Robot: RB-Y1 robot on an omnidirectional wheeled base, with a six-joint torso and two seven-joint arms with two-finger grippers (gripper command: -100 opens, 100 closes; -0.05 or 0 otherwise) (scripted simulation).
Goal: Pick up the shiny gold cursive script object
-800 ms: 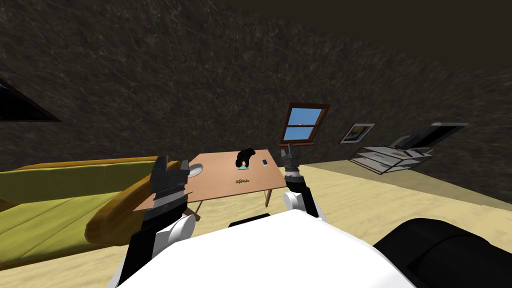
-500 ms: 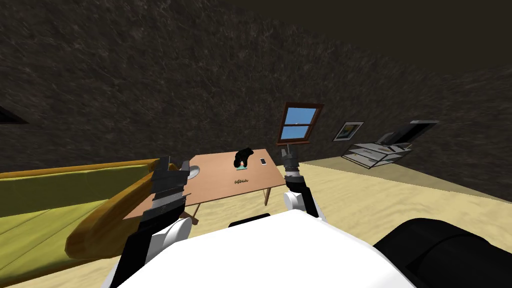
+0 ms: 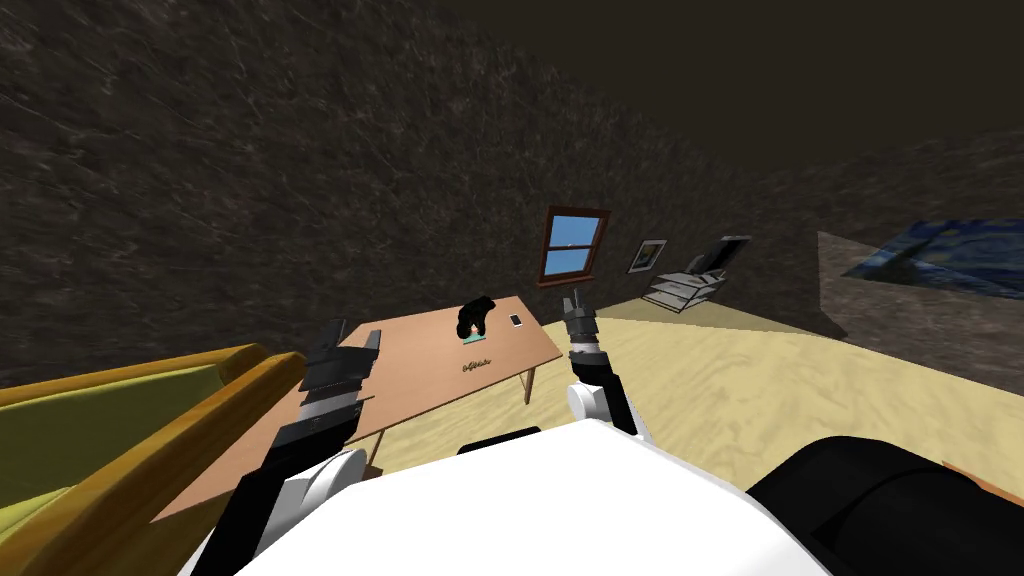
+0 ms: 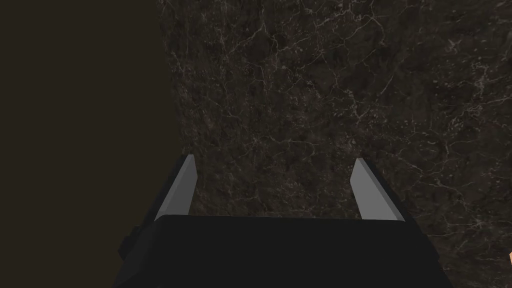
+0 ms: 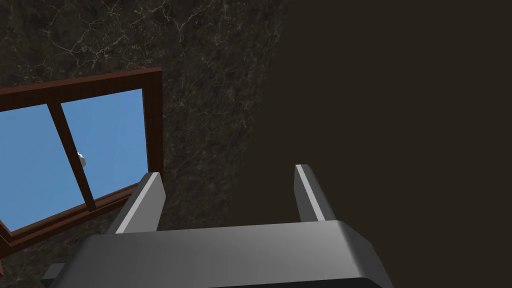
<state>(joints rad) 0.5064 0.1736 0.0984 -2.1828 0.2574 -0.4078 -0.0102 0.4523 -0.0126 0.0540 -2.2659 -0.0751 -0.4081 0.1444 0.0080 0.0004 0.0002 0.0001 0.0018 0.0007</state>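
While both arms are riding raised in front of me, neither is reaching for anything. The gold script object point(image 3: 479, 364) is lying flat on the brown surface point(image 3: 420, 385), close to its near edge and toward its right end, well apart from both hands.

The left hand point(image 3: 352, 337) is showing over the surface's left part in the head view, with its fingers point(image 4: 182, 190) standing apart and nothing between them. The right hand point(image 3: 573, 303) is showing just past the surface's right end, fingers point(image 5: 145, 200) likewise apart and empty. Both are pointing up and away, not down at the target.

Key relation: the script is lying ahead of and below the hands, between the two, and is reading slightly closer to the right one. That's my judgement and the margin is thin. Its long axis is running roughly along the near edge, so across my line of approach. I'm expecting a top-down pinch across the narrow width, with the wrist pitching down first.

Neighbours: a black lump point(image 3: 476, 315) is sitting on a small teal pad point(image 3: 474, 339) just behind the script, and a white phone point(image 3: 516, 320) is lying farther back to the right. I'm reckoning the approach is safer coming in from the near side. The script is looking thin and low, so thin fingers are risking skating over it.
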